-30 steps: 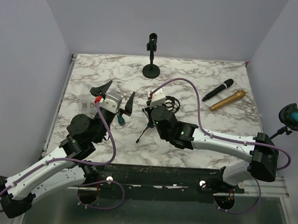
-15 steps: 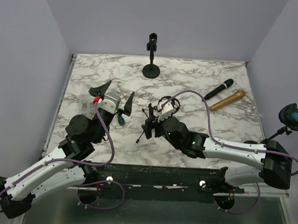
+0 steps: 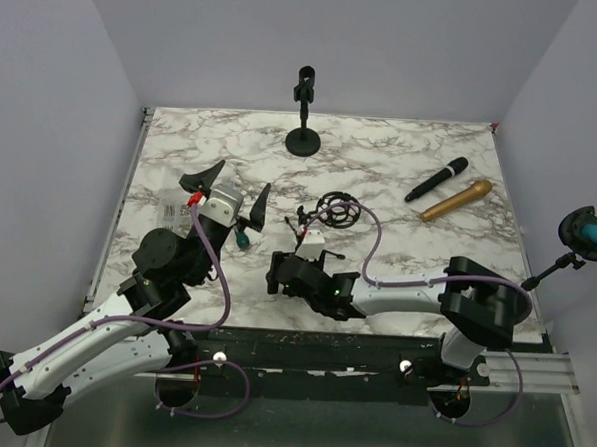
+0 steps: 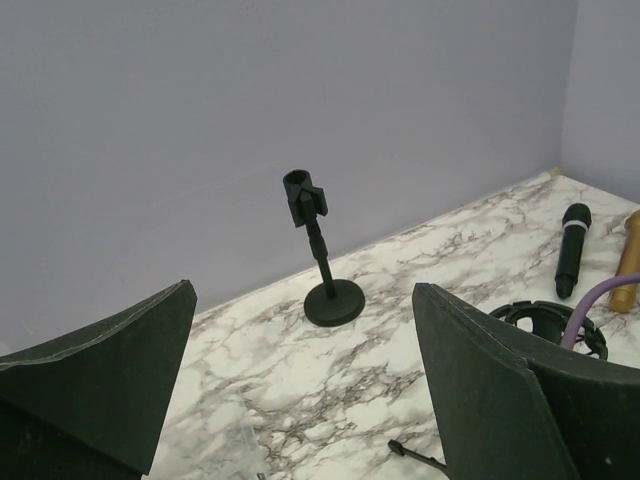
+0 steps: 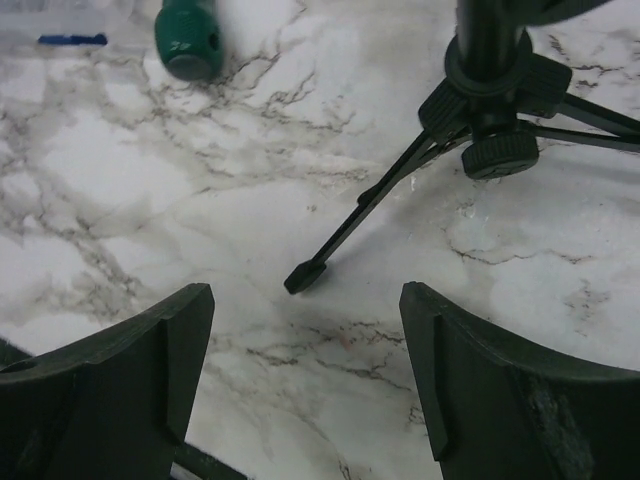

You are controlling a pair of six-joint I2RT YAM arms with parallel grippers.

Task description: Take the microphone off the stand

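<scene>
A black microphone (image 3: 437,179) and a gold microphone (image 3: 457,200) lie flat on the marble table (image 3: 403,149) at the right, apart from both stands. The round-base desk stand (image 3: 304,114) at the back has nothing in its clip. A small tripod stand (image 3: 306,230) with a ring-shaped shock mount (image 3: 337,211) stands mid-table, its ring unfilled. My right gripper (image 3: 281,275) is open and low, just in front of a tripod leg (image 5: 350,235). My left gripper (image 3: 230,190) is open above the table's left part, with nothing between its fingers; it looks at the desk stand (image 4: 318,250).
A green-handled tool (image 3: 243,239) lies between the two grippers, also visible in the right wrist view as the green handle (image 5: 190,40). A clear plastic box (image 3: 171,212) lies at the left edge. The right arm's purple cable (image 3: 373,237) loops over the table's middle.
My right gripper has opened and drawn back from the tripod stand toward the near edge. The shock mount ring now shows uncovered. The left arm has not moved.
</scene>
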